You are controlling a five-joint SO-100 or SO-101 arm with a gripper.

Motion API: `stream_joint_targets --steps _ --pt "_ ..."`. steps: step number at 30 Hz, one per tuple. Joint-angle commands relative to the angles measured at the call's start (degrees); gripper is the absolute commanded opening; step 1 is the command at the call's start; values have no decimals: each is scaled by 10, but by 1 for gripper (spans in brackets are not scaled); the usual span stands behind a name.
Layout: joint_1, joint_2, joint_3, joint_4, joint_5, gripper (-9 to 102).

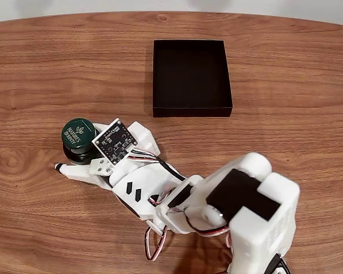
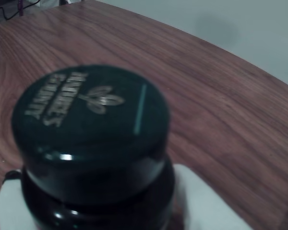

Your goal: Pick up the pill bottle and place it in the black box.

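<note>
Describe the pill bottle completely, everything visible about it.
The pill bottle is small, dark green and cylindrical, standing upright on the wooden table. Its glossy round cap carries gold lettering and a leaf emblem, clearest in the wrist view. Below the cap the neck narrows, then the body widens; the label is hidden. It stands well left of and nearer the camera than the black box in the fixed view. The hand brackets its lower body, white fingers at either side; actual contact cannot be confirmed.

Pill bottle (image 1: 79,137) left-front of black box (image 1: 191,109)
</note>
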Motion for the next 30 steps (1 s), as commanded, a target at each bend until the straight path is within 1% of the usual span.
stream_joint_targets --steps 1,9,12,17,22,25,27,30 --pt "-9 4 -38 -21 -8 28" --pt "-20 3 -47 -13 -23 15" --pt "-23 24 -36 -4 -23 13" --pt "-10 111 -10 51 -22 13" --pt "33 214 7 113 -15 12" --pt "68 260 11 134 -15 12" --pt "94 279 13 136 -18 12" --pt "142 293 18 118 -33 12"
